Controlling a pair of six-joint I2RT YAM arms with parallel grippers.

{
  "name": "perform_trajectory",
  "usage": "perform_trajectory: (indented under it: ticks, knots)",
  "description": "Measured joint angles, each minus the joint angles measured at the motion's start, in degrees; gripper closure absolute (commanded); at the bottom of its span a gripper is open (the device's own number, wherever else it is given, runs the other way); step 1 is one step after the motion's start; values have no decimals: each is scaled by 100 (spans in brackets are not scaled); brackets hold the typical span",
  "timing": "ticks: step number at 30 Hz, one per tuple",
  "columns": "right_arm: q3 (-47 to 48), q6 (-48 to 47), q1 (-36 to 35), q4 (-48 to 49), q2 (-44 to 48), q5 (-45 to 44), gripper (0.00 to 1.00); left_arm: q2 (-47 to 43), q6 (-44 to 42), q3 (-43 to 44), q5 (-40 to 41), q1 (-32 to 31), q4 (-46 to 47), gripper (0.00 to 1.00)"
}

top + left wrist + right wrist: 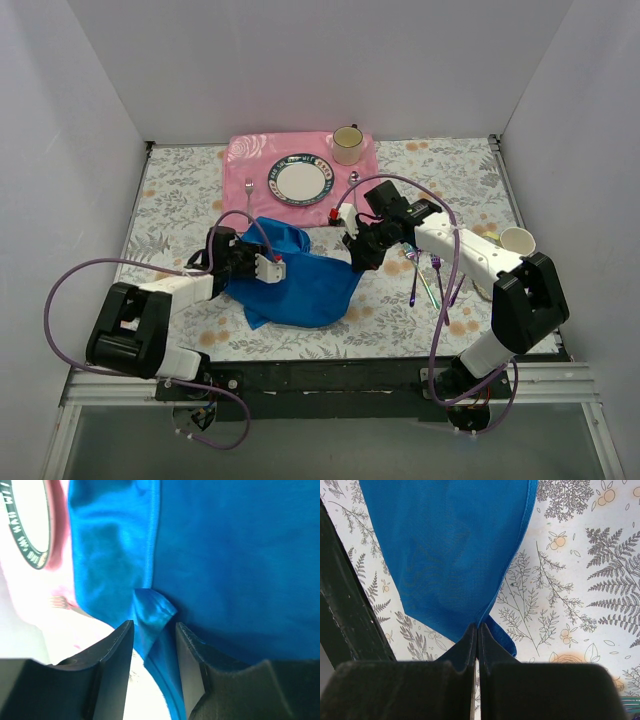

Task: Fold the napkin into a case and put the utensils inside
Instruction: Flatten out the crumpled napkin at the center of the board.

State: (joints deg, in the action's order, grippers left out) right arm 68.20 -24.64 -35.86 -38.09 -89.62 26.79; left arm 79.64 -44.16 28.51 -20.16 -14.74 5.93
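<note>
The bright blue napkin [300,280] lies crumpled and partly lifted on the table's middle, not folded into a case. My left gripper [274,266] is at its left upper edge. In the left wrist view its jaws [154,625] stand apart, and a small folded corner of the napkin [225,555] sits loose between them. My right gripper [352,256] is shut on the napkin's right corner. The cloth [450,545] hangs stretched from the pinched tips [478,626]. The iridescent utensils [426,281] lie on the table to the right of the napkin, under the right arm.
A pink placemat [240,160] at the back carries a plate [301,180], a cup [347,145], a silver fork [249,190] and a silver spoon [353,180]. A paper cup [517,240] lies near the right arm. White walls enclose the fern-patterned tablecloth [180,190].
</note>
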Motion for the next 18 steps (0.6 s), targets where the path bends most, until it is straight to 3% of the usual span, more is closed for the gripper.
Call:
perform_trajectory:
  ticks: [11,18]
  knots:
    - [7,0,0,0,-9,42,99,439,-74,28,17,-2,614,66]
    - [7,0,0,2,-61,48,99,546,227,271,-17,-2,634,92]
